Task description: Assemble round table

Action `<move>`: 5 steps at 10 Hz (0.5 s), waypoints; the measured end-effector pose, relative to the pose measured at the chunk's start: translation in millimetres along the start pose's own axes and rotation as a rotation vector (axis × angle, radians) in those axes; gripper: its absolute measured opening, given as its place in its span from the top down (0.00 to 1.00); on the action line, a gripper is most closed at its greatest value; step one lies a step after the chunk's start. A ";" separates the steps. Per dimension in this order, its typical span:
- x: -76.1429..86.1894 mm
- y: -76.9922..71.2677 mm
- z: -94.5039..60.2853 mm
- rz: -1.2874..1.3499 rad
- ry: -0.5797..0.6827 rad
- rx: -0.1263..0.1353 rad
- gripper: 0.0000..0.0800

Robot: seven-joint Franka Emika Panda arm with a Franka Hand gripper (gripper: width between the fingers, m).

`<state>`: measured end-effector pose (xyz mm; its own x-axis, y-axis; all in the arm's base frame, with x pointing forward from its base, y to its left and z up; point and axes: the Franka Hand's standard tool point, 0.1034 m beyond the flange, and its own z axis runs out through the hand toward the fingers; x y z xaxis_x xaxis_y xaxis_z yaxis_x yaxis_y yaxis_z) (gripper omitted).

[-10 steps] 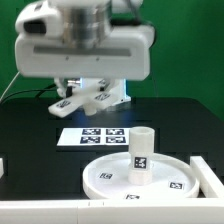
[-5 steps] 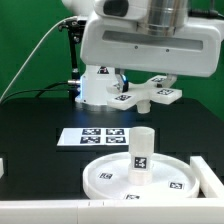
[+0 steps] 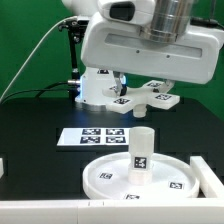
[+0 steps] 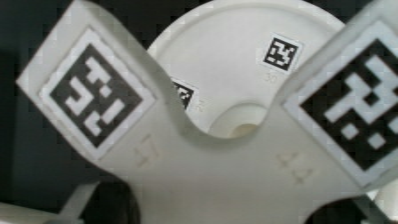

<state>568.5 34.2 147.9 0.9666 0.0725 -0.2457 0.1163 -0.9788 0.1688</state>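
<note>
Jaws: set at a middling width and clamped on the cross-shaped foot (image 3: 143, 98). The fingers themselves show below my wrist housing in the exterior view, closed on the foot hanging clear of the surface directly beneath my hand. The foot is held off level, with its tagged arms spreading toward both sides of the exterior view. In the wrist view two of those arms fill the picture close up, each bearing a large black-and-white square tag, and they meet at the foot's white centre. Through the gap between the arms the round disc (image 4: 231, 40) is seen beyond, with two small tags legible on its face. In the exterior view the disc lies flat on the black surface (image 3: 40, 120) near the front edge, rim upward, with tags spaced around its floor. The post (image 3: 142, 148) stands upright at the middle of the disc, a tag on its side. The foot is apart from the post and higher in the picture, with no contact between them. The marker board (image 3: 95, 136) lies flat on the surface just behind the disc, toward the exterior view's left. My white base stands behind it, against a green backdrop.
</note>
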 end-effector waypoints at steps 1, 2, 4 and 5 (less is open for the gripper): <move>2.2 0.5 2.1 -0.026 0.006 -0.005 0.44; 3.8 -1.5 4.6 -0.033 0.010 -0.010 0.44; 6.7 -8.0 9.1 -0.036 0.020 -0.010 0.44; 7.2 -12.0 12.8 -0.035 0.017 -0.011 0.44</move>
<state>571.1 43.9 131.9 0.9657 0.1096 -0.2353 0.1522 -0.9734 0.1713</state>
